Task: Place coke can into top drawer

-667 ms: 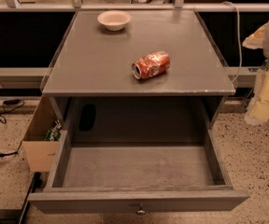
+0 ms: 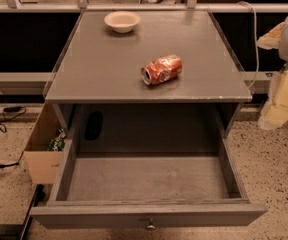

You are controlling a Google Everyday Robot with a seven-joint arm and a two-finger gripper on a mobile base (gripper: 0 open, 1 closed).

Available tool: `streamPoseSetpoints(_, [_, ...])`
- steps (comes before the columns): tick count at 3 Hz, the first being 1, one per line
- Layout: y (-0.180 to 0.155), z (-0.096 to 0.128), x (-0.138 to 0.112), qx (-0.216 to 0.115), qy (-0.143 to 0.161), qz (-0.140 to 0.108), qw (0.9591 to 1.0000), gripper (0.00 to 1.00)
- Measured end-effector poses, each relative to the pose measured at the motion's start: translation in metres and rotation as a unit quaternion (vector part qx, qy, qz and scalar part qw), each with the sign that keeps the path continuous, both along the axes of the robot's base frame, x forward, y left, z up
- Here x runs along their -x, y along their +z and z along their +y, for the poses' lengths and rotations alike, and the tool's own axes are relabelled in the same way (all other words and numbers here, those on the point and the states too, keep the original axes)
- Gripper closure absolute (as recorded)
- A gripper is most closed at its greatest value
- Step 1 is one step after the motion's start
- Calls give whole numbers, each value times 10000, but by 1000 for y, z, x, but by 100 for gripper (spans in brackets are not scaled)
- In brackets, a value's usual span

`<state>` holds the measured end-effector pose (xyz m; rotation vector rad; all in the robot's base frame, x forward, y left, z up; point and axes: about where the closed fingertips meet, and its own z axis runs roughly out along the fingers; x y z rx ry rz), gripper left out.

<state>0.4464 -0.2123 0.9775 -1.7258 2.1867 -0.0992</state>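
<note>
The coke can (image 2: 161,69) lies on its side on the grey cabinet top (image 2: 109,69), right of centre, dented, its silver end facing front-left. The top drawer (image 2: 149,215) is pulled wide open below the cabinet top, its inside bare but for a dark oval thing at the back left, with a small round knob (image 2: 150,226) on its front. My arm and gripper (image 2: 279,106) show as cream and white parts at the right edge, beside the cabinet, well to the right of the can and higher than it, touching nothing.
A cream bowl (image 2: 122,21) stands at the back left of the cabinet top. A cardboard box (image 2: 43,149) with a green item sits on the floor left of the drawer. Cables lie on the floor at left. A white cable (image 2: 255,39) hangs at the right.
</note>
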Motion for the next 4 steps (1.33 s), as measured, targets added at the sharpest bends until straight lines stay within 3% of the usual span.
streamPoseSetpoints(1, [-16,20,-30,-361,569,-101,9977,0])
streamPoseSetpoints(2, [-34,41,-54,-576,1076,-55,9925,0])
streamPoseSetpoints(3, [-47,67,-83,-1007,1665,38,9809,0])
streamPoseSetpoints(4, [-47,66,-85,-980,1683,-3,9809,0])
